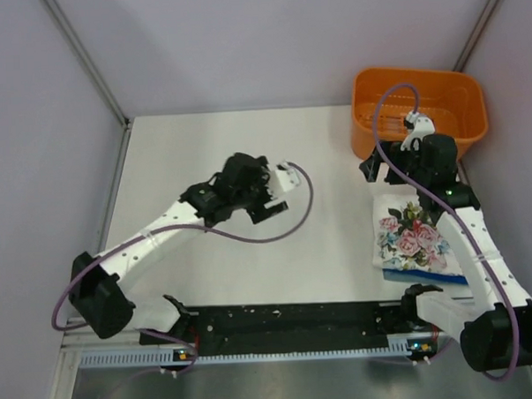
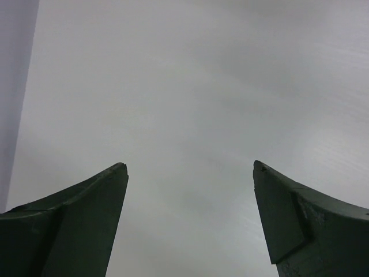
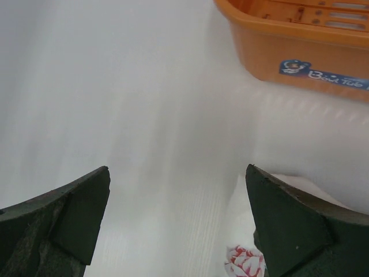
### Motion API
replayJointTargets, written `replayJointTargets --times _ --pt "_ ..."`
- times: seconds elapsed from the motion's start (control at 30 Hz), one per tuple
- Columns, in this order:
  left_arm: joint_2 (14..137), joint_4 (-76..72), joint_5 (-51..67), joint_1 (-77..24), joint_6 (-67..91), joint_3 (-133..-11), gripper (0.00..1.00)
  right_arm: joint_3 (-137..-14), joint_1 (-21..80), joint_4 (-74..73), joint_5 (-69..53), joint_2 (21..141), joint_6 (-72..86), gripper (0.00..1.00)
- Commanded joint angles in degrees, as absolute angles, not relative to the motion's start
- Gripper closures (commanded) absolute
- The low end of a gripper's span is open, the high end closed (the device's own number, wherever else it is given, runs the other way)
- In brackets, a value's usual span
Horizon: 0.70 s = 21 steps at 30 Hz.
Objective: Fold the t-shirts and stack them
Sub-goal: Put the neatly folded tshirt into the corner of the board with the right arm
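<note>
top external: folded floral t-shirt [image 1: 412, 237] atop blue t-shirt [image 1: 426, 276].

The t-shirt [image 1: 412, 237] is soft printed cloth, the table [image 1: 252, 275] smooth and matt, the basket [image 3: 277, 49] glossy plastic.

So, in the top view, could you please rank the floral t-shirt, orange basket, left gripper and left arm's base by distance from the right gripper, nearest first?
From the right gripper:
1. floral t-shirt, on its near side, and orange basket, on its far side: too close to call.
2. left gripper, mid-table.
3. left arm's base, near-left corner.
</note>
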<state>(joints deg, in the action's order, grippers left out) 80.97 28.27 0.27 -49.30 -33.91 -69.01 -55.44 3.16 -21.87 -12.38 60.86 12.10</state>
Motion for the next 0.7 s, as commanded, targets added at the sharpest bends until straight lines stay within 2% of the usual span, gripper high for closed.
replayJointTargets --times 0.0,0.1,0.23,0.37,0.5,0.67 --pt "69.81 24.35 3.6 -36.15 -28.31 -62.42 0.07 -50.99 7.03 -13.54 -16.78 57.83 8.62 0.01" --pt "62.26 20.41 3.69 -25.96 -26.03 -54.78 0.01 -48.0 7.38 -11.17 -17.05 58.45 8.09 0.01" --pt "55.29 14.17 7.11 -11.11 -21.99 -43.11 0.01 -43.52 7.47 -6.6 -17.14 57.84 8.26 0.01" --pt "52.47 4.52 8.88 -1.16 -16.89 -32.9 0.01 -38.24 7.82 -1.07 -14.16 56.17 7.82 0.01" --pt "51.77 -3.94 12.29 5.09 -10.91 -26.73 0.01 -35.6 7.82 1.49 -10.55 55.11 7.73 0.01" --pt "48.35 -8.26 10.12 5.71 -7.39 -21.72 0.01 -34.54 7.82 2.81 -11.34 55.19 7.38 0.01"
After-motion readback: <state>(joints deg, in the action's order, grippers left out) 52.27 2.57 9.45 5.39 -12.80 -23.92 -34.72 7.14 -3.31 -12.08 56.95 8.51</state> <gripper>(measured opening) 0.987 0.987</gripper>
